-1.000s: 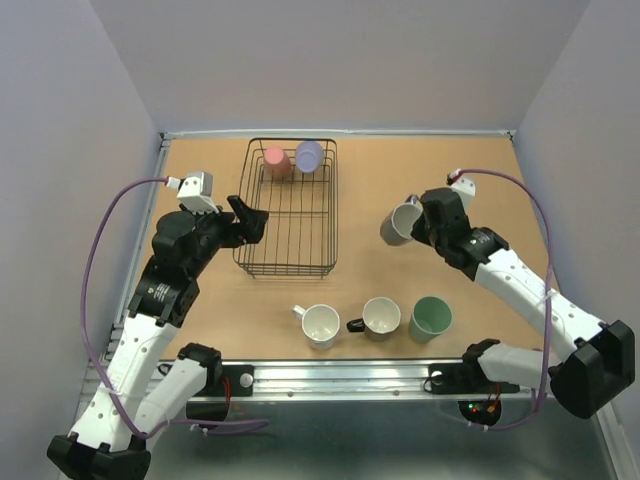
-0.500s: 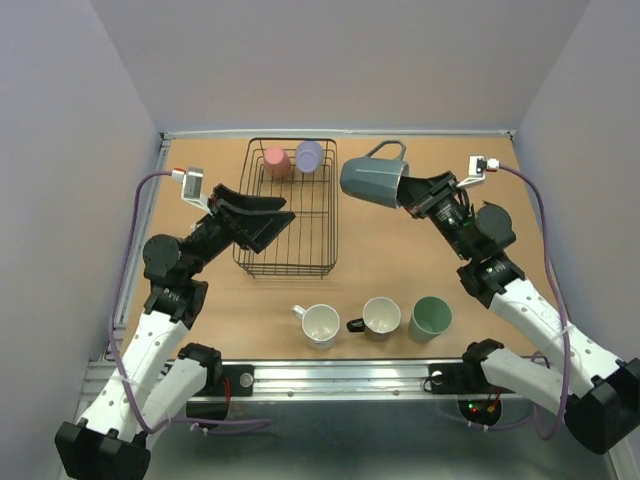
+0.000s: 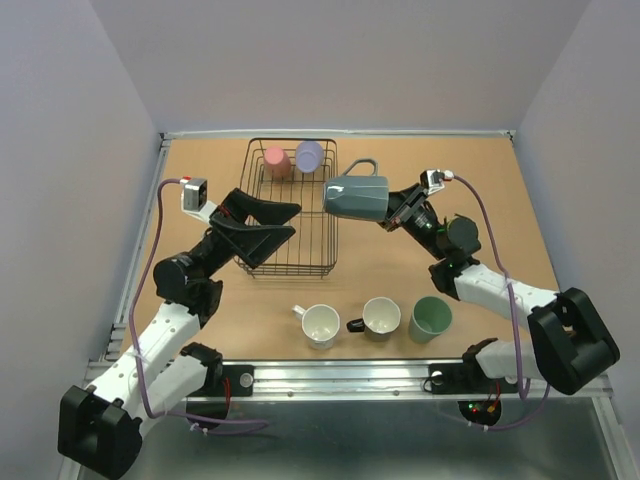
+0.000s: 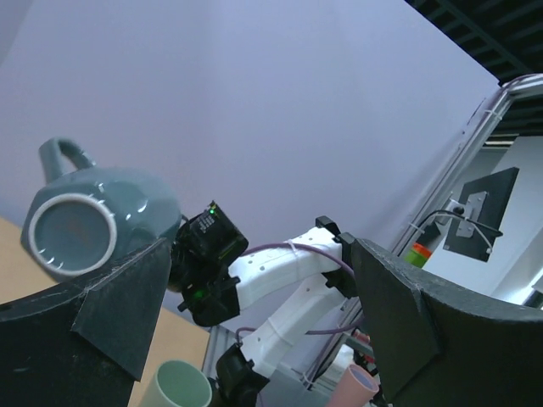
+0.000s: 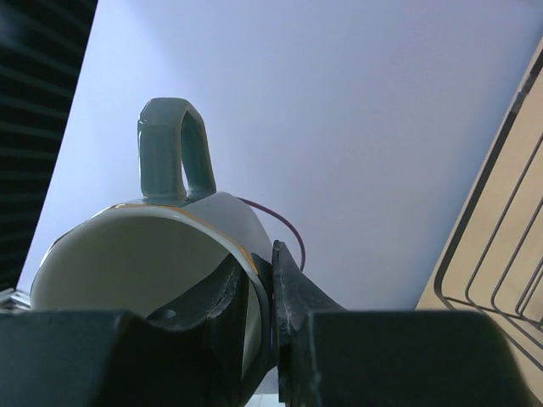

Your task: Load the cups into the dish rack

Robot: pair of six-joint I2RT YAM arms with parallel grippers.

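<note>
Grey-green glazed ceramic mug (image 3: 355, 196), likely slick and breakable, pinched by its rim in the right claw (image 3: 390, 210); left claw (image 3: 294, 220) spread wide.

- A tan tabletop (image 3: 372, 268) is filling the middle of the overhead view.
- Pale lavender walls (image 3: 330, 60) are closing it in at the top and both sides.
- A metal rail (image 3: 340, 377) is running along its bottom edge.
- A black panel (image 4: 484, 212) is showing at the right of the left wrist view.

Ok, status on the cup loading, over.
Right tool shut on teal mug, by dish rack. Left tool open over rack. Pink cup, lavender cup racked; three cups on table.
</note>
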